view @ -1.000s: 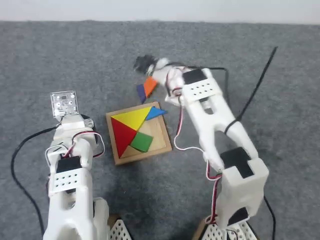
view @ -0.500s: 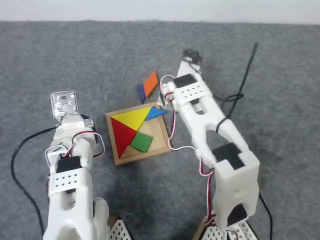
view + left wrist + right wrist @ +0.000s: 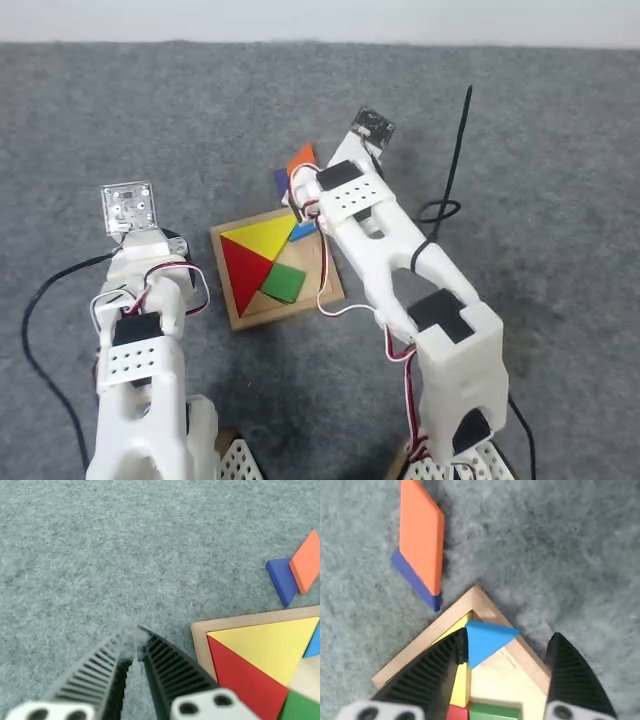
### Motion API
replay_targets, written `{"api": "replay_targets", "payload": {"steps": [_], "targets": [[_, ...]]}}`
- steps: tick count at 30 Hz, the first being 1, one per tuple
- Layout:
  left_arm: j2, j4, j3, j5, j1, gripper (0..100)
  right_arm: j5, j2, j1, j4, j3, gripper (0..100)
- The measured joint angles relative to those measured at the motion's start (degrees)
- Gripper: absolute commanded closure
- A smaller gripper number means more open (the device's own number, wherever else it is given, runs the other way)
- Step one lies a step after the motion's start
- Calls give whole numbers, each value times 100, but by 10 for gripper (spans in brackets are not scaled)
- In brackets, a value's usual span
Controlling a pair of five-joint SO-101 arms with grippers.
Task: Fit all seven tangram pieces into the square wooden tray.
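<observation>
While left end effector (image 3: 134, 641) clenched, right end effector (image 3: 509, 643) (spread) straddles blue triangle (image 3: 486, 637).

**Setting.** The bench (image 3: 570, 150) on which I work is covered, across all of it that shows, in a grey, short-piled fabric (image 3: 100, 540) with a mottled, felt-like texture. My two wrist views show the same fibrous surface at close range. Along the far edge of the high view runs a pale, whitish strip (image 3: 320, 20), plain and unmarked. Whether it is a wall or a bare surface beyond the covering I cannot tell. The light is soft and even, leaving only faint, blurred shadows (image 3: 270, 350) on the grey.
</observation>
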Motion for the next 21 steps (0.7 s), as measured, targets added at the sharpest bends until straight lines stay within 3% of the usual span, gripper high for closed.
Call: {"api": "replay_targets", "payload": {"steps": [21], "targets": [[0, 0, 0, 0, 0, 988, 536, 774, -9, -18, -765, 790]]}}
